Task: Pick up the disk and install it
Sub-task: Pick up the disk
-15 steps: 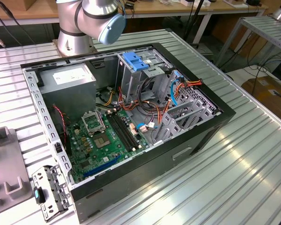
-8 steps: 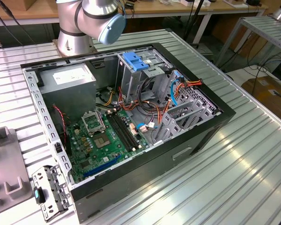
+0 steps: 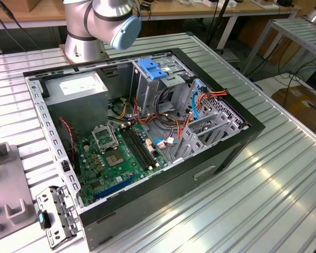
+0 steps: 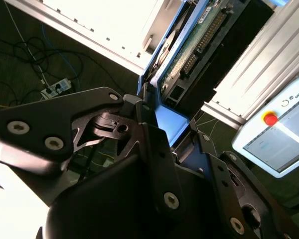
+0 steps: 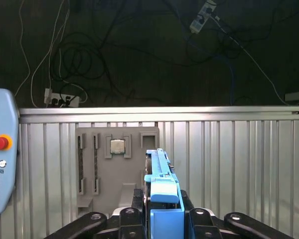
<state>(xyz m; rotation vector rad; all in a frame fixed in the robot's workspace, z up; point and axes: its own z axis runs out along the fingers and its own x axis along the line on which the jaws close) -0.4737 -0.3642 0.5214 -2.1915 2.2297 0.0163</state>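
Ribbed aluminium table [image 3: 284, 174] spreads wide at four o'clock of the open black computer case [image 3: 147, 211] in the exterior view, and the arm's base [image 3: 81, 45] stands at its eleven o'clock. In both wrist views the gripper [image 5: 162, 199] jaws pinch the disk [image 5: 162, 174] edge-on, its long axis pointing straight out from the fingers.

Loose cables [image 3: 175, 122] crowding the drive cage [image 3: 145, 94]

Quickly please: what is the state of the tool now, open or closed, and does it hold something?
The tool: closed, holding the disk by one end.
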